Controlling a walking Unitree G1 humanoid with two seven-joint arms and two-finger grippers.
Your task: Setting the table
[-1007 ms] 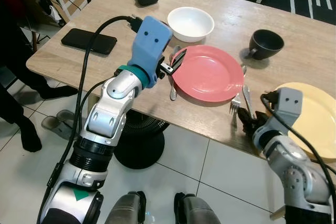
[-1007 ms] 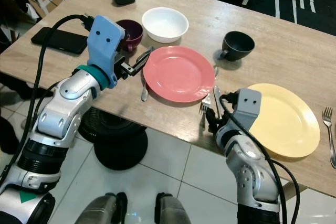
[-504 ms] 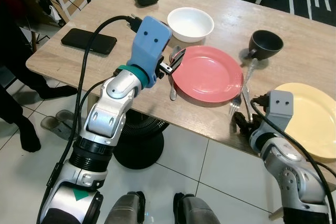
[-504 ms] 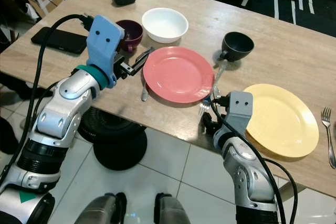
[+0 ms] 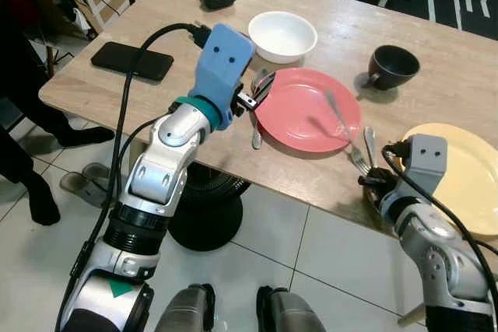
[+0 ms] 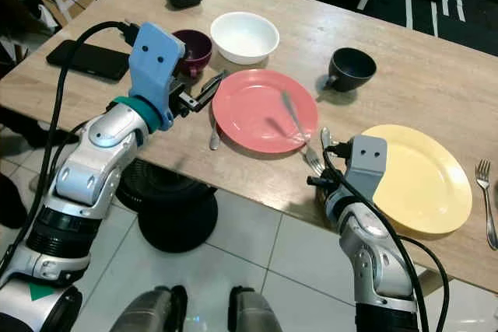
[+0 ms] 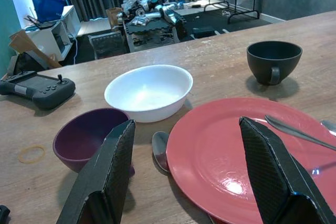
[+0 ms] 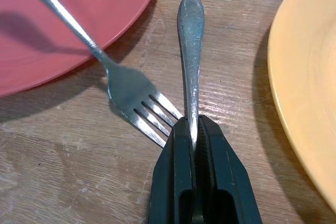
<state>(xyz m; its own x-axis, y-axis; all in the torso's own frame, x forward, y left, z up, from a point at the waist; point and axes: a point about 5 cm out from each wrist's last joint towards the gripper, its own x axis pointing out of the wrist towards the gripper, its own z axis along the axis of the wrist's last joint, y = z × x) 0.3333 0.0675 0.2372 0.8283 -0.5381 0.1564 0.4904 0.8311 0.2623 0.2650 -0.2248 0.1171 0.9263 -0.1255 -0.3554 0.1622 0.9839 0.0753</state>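
A fork (image 8: 123, 85) lies tilted, handle up over the red plate (image 5: 307, 108), tines by the right gripper (image 8: 191, 129) — whose fingers pinch what looks like a knife handle (image 8: 190, 51) between the red and yellow plate (image 5: 467, 172). The left gripper (image 7: 191, 177) hovers wide open over the red plate's edge, touching nothing — a spoon (image 7: 160, 148) lies beside it.

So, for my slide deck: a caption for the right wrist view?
Right tool shut on a utensil handle, fork lying between pink plate and yellow plate.

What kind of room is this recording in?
Probably a robotics lab or workspace: a wooden table set with a pink plate, a white bowl and a black cup, over a tiled floor.
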